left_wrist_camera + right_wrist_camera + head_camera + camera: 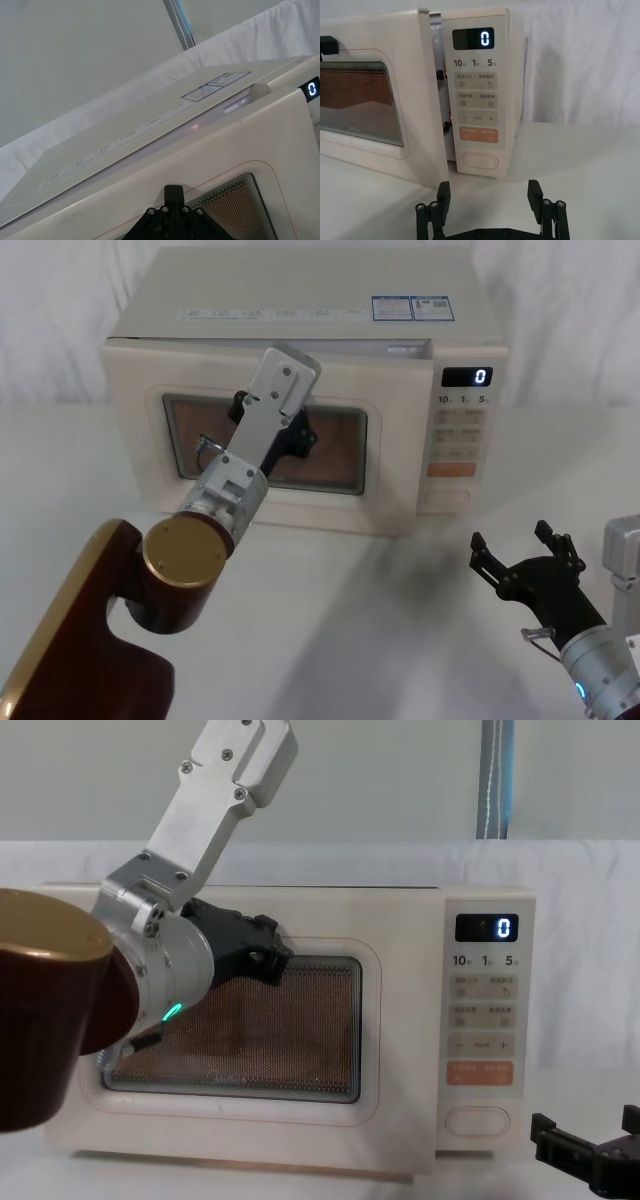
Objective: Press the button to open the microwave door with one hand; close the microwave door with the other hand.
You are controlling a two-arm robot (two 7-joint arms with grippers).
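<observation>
Microwave door [265,445] is ajar: latch edge stands a little proud of the control panel [462,440], with a gap showing between them in the right wrist view and along the top edge in the head view. Hinge side is on the robot's left.

Left hand [300,435] is up against the door's glass window [300,1030], near its upper middle. Contact looks likely from the head and chest views, but I can't confirm it. Can't tell whether its fingers are open or closed; the wrist and arm cover them. Green light ring shows on this arm in the chest view.

Right hand [522,550] is low over the tabletop [380,640], in front of and to the right of the microwave, well clear of it. Fingers are spread wide, holding nothing. In the right wrist view the fingertips [535,192] point at the panel's lower end, roughly in line with the button [480,161], but apart from it.

The button is the wide oval key at the bottom of the panel, just under the orange key [477,134]. Nothing is touching it. The display [473,38] reads 0.
</observation>
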